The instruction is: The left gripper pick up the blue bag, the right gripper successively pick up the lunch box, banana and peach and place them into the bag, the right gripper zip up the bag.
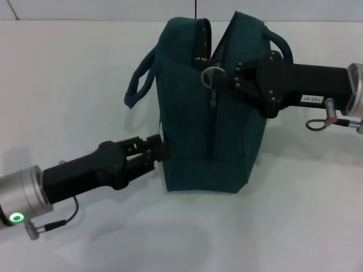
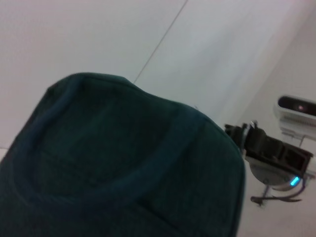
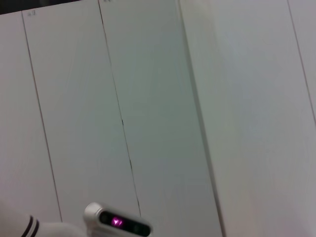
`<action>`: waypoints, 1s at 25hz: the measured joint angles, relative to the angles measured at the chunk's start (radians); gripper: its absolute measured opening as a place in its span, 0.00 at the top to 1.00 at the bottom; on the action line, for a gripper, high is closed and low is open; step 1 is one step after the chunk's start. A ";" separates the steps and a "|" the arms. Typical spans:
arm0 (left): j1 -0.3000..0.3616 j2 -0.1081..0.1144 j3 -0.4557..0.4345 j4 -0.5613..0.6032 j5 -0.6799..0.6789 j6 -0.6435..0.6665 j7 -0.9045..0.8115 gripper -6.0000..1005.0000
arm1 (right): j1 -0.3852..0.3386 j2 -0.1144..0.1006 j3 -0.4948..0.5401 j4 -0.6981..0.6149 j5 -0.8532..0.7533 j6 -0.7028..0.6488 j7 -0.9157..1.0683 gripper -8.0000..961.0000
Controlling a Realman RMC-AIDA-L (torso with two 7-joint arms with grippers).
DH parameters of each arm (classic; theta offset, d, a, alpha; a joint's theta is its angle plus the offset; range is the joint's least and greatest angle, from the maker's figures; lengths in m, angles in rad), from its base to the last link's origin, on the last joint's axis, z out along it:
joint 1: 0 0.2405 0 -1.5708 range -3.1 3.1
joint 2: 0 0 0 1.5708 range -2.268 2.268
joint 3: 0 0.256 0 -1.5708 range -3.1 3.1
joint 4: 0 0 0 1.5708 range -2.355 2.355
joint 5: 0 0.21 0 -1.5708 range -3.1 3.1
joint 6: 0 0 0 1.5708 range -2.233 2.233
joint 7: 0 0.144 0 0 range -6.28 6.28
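Closest to the camera, the left gripper [image 1: 160, 148] pinches the left side of the blue bag [image 1: 210, 113], low down. That bag stands up on the white table [image 1: 68, 85], in the middle. Its top is partly open near the back. On the bag's front, up high, the right gripper [image 1: 222, 78] is closed on the silver ring zip pull [image 1: 212, 75]. One handle [image 1: 140, 79] hangs on the left side.

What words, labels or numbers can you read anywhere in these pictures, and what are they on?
White label on the right gripper, at: dark characters, too small to read.
Small white tag on the blue bag, at: nothing legible.
Panel top edge in the right wrist view: faint marks, unreadable.
No other text.
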 joint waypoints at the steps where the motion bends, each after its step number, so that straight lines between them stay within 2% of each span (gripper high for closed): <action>1: -0.002 -0.001 0.001 -0.012 0.000 -0.003 0.018 0.63 | 0.006 0.000 0.000 0.006 0.001 0.004 0.000 0.97; 9: -0.014 -0.009 0.002 -0.099 -0.024 -0.020 0.145 0.63 | 0.024 0.004 0.000 0.033 0.002 0.022 0.000 0.97; 19: -0.014 -0.015 0.004 -0.261 -0.180 -0.079 0.430 0.62 | 0.013 0.004 -0.002 0.055 0.018 0.011 0.000 0.97; 25: -0.021 -0.017 0.006 -0.308 -0.241 -0.080 0.503 0.62 | 0.012 0.004 -0.007 0.055 0.018 0.010 0.000 0.97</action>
